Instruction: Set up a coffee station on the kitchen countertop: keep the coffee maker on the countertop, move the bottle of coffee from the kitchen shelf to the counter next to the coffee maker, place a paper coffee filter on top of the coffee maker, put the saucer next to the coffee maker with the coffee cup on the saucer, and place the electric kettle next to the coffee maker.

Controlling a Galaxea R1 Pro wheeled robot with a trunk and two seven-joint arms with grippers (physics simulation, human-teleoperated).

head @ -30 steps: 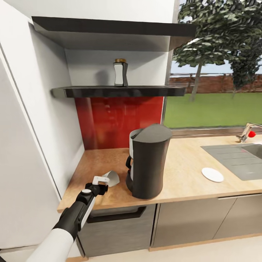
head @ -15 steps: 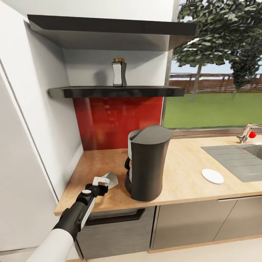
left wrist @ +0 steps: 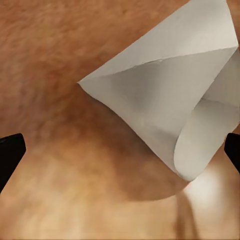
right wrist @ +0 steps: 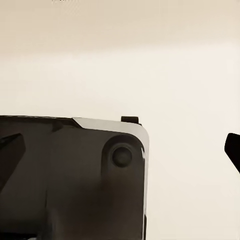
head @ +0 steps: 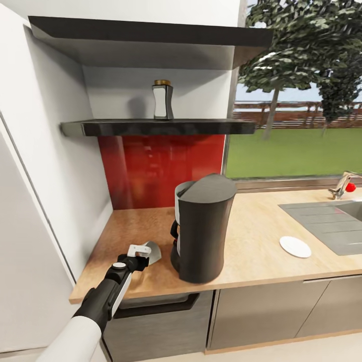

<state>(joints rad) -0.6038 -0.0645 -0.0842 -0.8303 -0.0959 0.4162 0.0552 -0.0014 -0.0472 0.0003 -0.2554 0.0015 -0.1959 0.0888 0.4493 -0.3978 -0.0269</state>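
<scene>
Now hovering over the bench [head: 251, 241]: left end effector [head: 142, 250], fingers spread wide, above the paper coffee filter [left wrist: 165, 105] lying beside the coffee maker [head: 201, 226]. Right end effector [right wrist: 120, 150] likewise spread, empty.

A home kitchen, clearly: a long wood-grain worktop [head: 251, 241] runs over grey cabinet fronts [head: 261, 311], with a steel sink [head: 327, 223] and tap [head: 342, 183] set in it. A red splashback [head: 161, 168] sits under black wall shelves [head: 161, 126], a coffee maker [head: 201, 226] stands ready, and a window [head: 296, 100] looks onto a garden lawn.
</scene>
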